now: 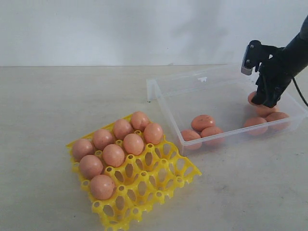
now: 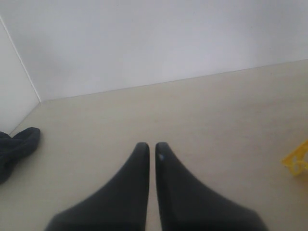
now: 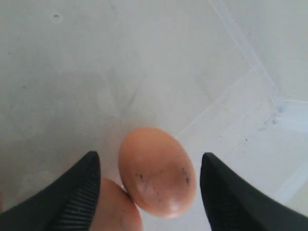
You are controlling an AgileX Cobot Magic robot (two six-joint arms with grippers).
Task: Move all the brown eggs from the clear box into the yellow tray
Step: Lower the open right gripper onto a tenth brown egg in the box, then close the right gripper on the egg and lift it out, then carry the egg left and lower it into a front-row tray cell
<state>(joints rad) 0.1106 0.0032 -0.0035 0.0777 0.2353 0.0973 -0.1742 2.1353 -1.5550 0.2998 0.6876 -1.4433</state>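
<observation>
At frame right, the right gripper (image 1: 263, 100) straddled an egg (image 3: 156, 173) in the box (image 1: 166, 113), jaws wide and clear of it; the left gripper's (image 2: 152, 147) jaws nearly met.

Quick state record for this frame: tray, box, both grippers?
target: yellow tray, nine brown eggs seated, other cups empty
source: clear box, more eggs in two clusters
right: right gripper open, down in the box, jaws either side of one egg, not closed
left: left gripper shut, over bare table, empty
</observation>
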